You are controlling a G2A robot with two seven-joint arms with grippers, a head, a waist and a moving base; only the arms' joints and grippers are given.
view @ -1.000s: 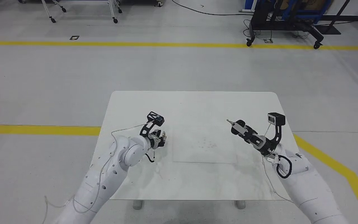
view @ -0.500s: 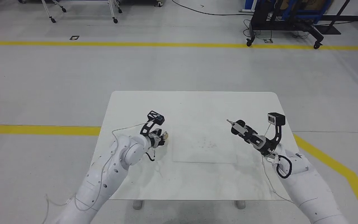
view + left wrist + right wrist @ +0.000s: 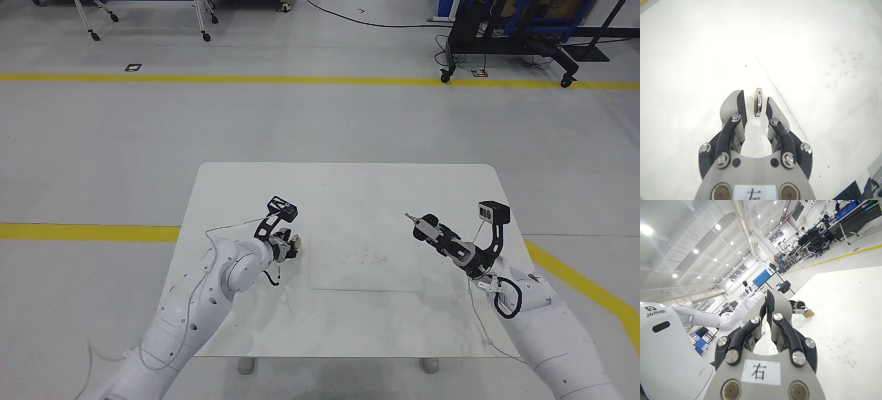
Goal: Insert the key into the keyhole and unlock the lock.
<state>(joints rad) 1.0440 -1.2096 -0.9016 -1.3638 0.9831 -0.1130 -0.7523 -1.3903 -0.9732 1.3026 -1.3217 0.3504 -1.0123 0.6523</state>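
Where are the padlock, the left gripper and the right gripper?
padlock (image 3: pixel 808 313), right wrist view, on its brass body.
left gripper (image 3: pixel 755 94), left wrist view, midway between its open fingertips.
right gripper (image 3: pixel 768 294), right wrist view, between its closed fingertips.

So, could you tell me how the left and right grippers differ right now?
The left gripper is open, low over the table, its fingers either side of the padlock; the right gripper is shut on the key, raised above the table. Both have black pads.
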